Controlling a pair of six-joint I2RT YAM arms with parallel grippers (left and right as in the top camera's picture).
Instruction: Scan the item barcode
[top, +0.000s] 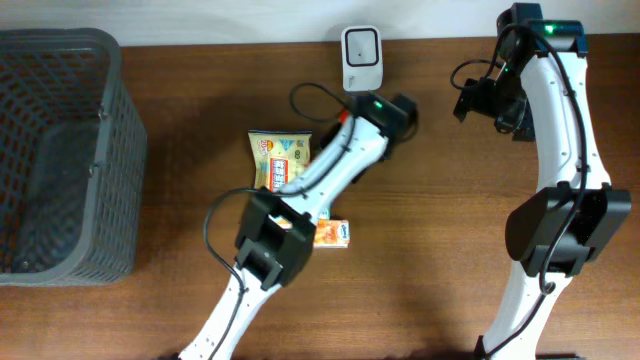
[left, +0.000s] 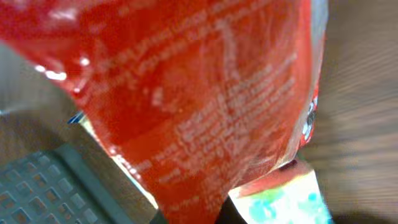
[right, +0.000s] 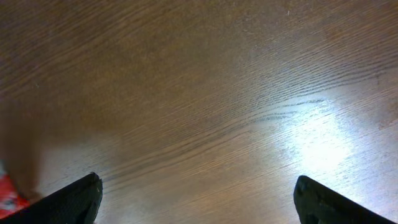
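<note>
Presentation step: my left gripper, clamped on the red printed packet, holds it just in front of the white barcode scanner; next, I judge, the packet must be let go onto the table in front of the scanner; my right gripper hovers spread and empty, well right of it.

Brown wood table under me.
Pale wall strip at 12 o'clock; bright glare on the grain at 4 o'clock.
</note>
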